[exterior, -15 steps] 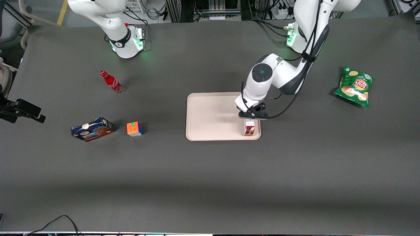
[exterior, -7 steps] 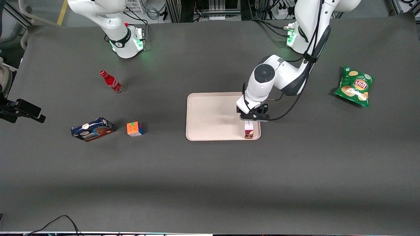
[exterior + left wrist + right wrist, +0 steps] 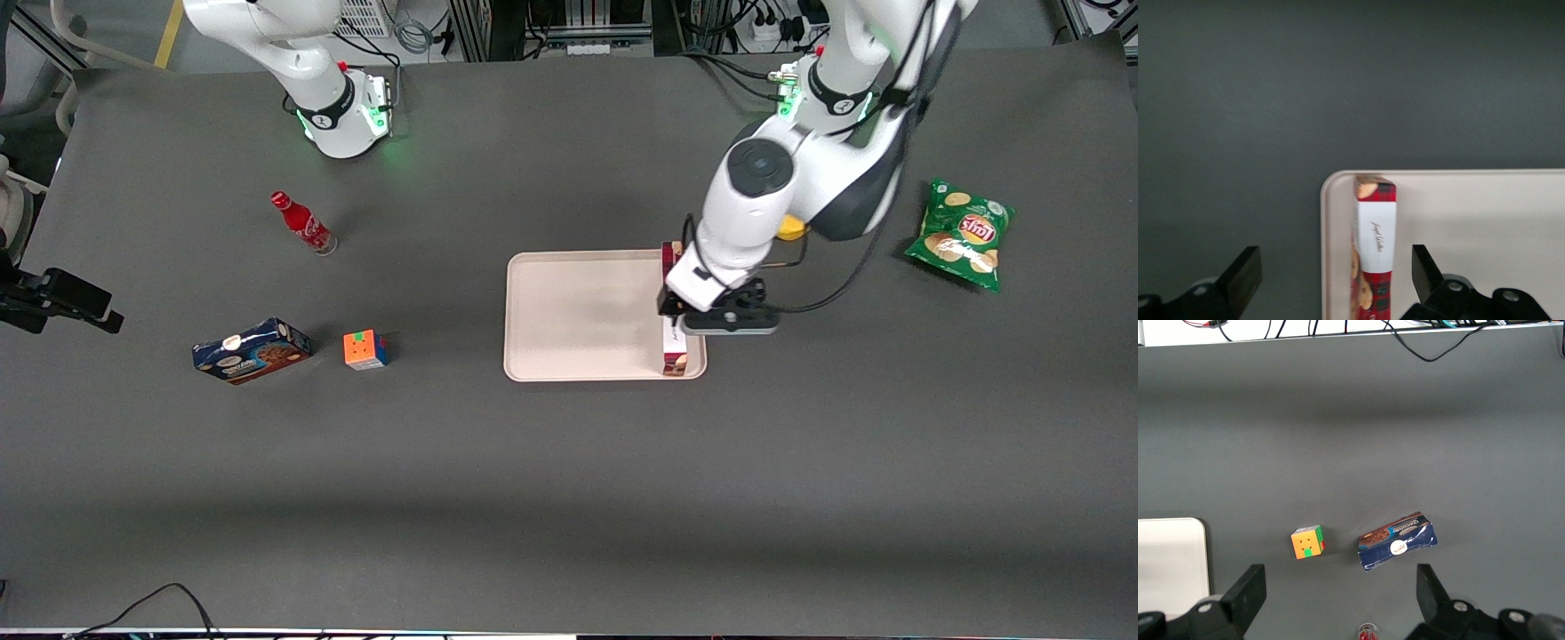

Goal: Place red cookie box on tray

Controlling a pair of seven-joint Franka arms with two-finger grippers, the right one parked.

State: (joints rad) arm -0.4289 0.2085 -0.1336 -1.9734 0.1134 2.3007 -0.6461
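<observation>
A red cookie box (image 3: pixel 674 348) is seen lying on the tray (image 3: pixel 578 320), along the tray's edge toward the working arm's end of the table, one end close to the corner nearest the front camera. In the wrist view the box (image 3: pixel 1374 253) is shown on its narrow side: red plaid, a white panel with cursive script too small to be read, cookie pictures at the end by the tray's rounded corner (image 3: pixel 1338 193). From the front, the middle of the box is hidden by the arm, and only its two ends are shown. The gripper (image 3: pixel 702 316) is held above the box, raised clear of it; its fingers (image 3: pixel 1423 267) are spread wide, one on each side of the box, and nothing is gripped between them. Nothing but the box is carried by the tray. Toward the working arm's end, a green chip bag (image 3: pixel 962 235) is noted, its red and yellow logo seen upside down. A small yellow object (image 3: pixel 789 229) shows beside the arm, mostly hidden. Toward the parked arm's end lie a red cola bottle (image 3: pixel 303 223) with white script, a colour cube (image 3: pixel 364 349) and a blue cookie box (image 3: pixel 252 350). The cube (image 3: pixel 1307 542) and blue box (image 3: pixel 1397 541) are shown closer by the right wrist view; the box's white oval label cannot be read.
</observation>
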